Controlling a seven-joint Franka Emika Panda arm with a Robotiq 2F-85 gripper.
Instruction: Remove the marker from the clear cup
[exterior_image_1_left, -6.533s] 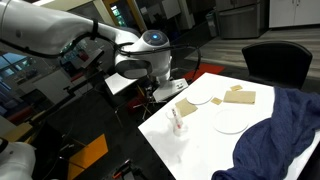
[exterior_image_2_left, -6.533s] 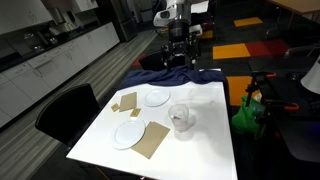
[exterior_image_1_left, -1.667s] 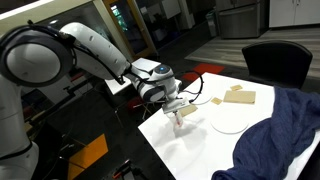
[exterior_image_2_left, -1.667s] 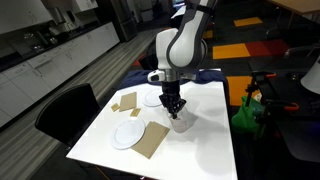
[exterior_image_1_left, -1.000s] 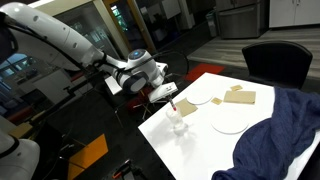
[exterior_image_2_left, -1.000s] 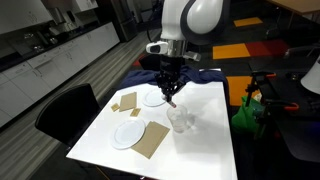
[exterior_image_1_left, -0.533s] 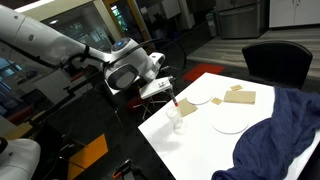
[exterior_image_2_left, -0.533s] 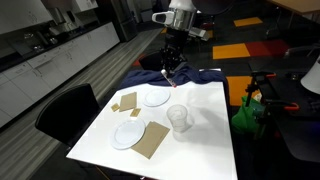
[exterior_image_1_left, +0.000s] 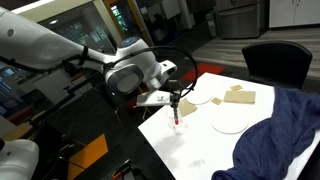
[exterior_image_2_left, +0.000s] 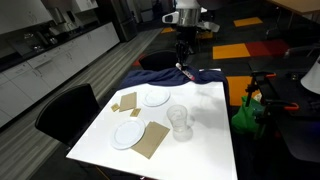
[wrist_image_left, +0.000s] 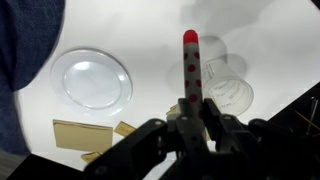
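My gripper (wrist_image_left: 190, 112) is shut on the marker (wrist_image_left: 190, 68), a thin white pen with red dots and a red cap that sticks out from between the black fingers (wrist_image_left: 214, 124). In both exterior views the gripper (exterior_image_2_left: 183, 52) hangs high above the table with the marker (exterior_image_2_left: 181, 68) (exterior_image_1_left: 177, 116) pointing down from it. The clear cup (exterior_image_2_left: 179, 122) stands upright on the white table with nothing in it, well below the gripper. From the wrist camera the cup (wrist_image_left: 230, 82) lies just right of the marker's tip.
Two white plates (exterior_image_2_left: 155, 98) (exterior_image_2_left: 129, 132) and brown cardboard pieces (exterior_image_2_left: 152, 140) (exterior_image_2_left: 127, 101) lie on the table. A blue cloth (exterior_image_2_left: 190, 76) drapes over one end. A black chair (exterior_image_2_left: 62, 112) stands at the table's side.
The gripper has risen with the marker, up and away from the cup towards the table end with the blue cloth. The cup stays in place.
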